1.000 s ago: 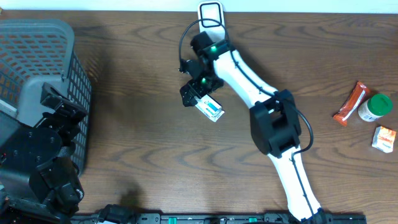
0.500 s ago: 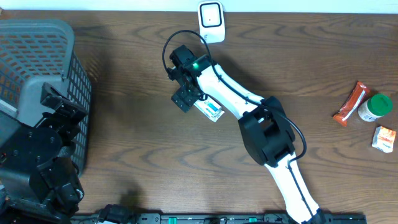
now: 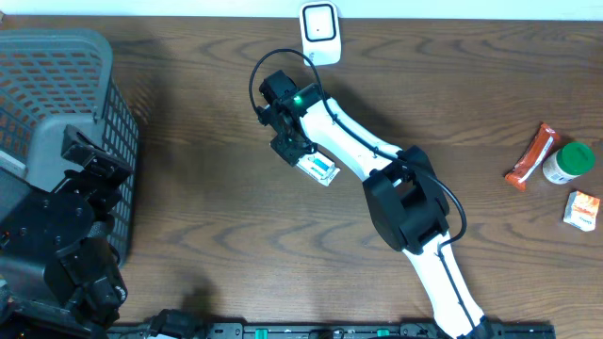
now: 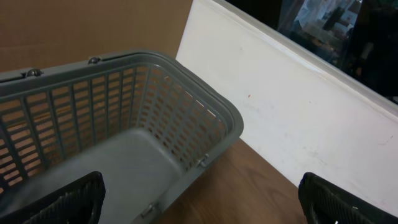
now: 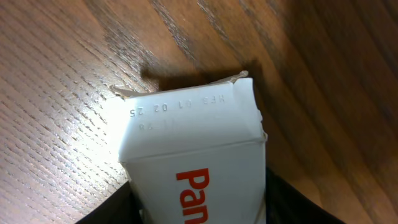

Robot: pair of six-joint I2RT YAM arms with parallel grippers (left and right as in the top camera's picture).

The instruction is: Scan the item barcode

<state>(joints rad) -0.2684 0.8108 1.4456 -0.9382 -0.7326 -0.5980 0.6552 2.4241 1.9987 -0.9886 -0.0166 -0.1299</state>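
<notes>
The item, a small white box [image 3: 321, 169] with red lettering and a teal patch, lies on the wooden table near its middle. My right gripper [image 3: 294, 147] is down over the box's upper-left end. In the right wrist view the box [image 5: 193, 143] fills the gap, and my right gripper [image 5: 199, 208] has both dark fingers pressed against its sides. A printed date code shows on the box's end flap; no barcode shows. The white scanner [image 3: 320, 23] stands at the table's far edge. My left gripper [image 4: 205, 208] is open over the basket's edge, holding nothing.
A grey plastic basket [image 3: 66, 85] stands at the far left, also seen as the basket [image 4: 124, 112] in the left wrist view. At the right edge lie an orange packet [image 3: 530, 155], a green-lidded bottle [image 3: 571, 162] and a small orange-and-white box [image 3: 584, 209].
My right arm turned its gripper and settled onto the box's end and its jaws closed in against the box. The box stayed put. The left arm has not moved.
</notes>
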